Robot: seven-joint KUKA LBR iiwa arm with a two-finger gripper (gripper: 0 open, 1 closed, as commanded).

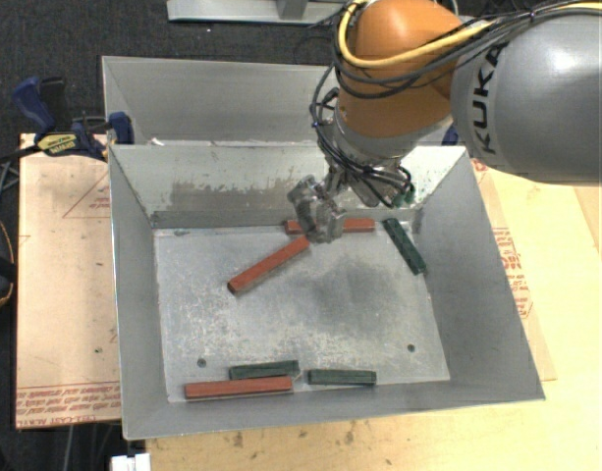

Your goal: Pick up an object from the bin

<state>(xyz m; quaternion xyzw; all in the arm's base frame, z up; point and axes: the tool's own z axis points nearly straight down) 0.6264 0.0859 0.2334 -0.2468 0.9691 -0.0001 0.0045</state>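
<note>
Beyond the red-brown bar [239, 389] at lower left and the slanted red bar [269, 266] at centre, the gripper [320, 216], open or closed I cannot tell, hangs over a short red bar [359, 226] at upper centre, so the reach looks in hand, and next comes a square closing and lift.

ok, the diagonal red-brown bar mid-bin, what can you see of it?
Long slim red-brown bar, square-edged, matte, undamaged as far as it shows. It lies flat on the bin floor, diagonal: one end toward the front left, the other up by the gripper, where I cannot tell whether they touch. Nothing else touches the rest of it.
</note>
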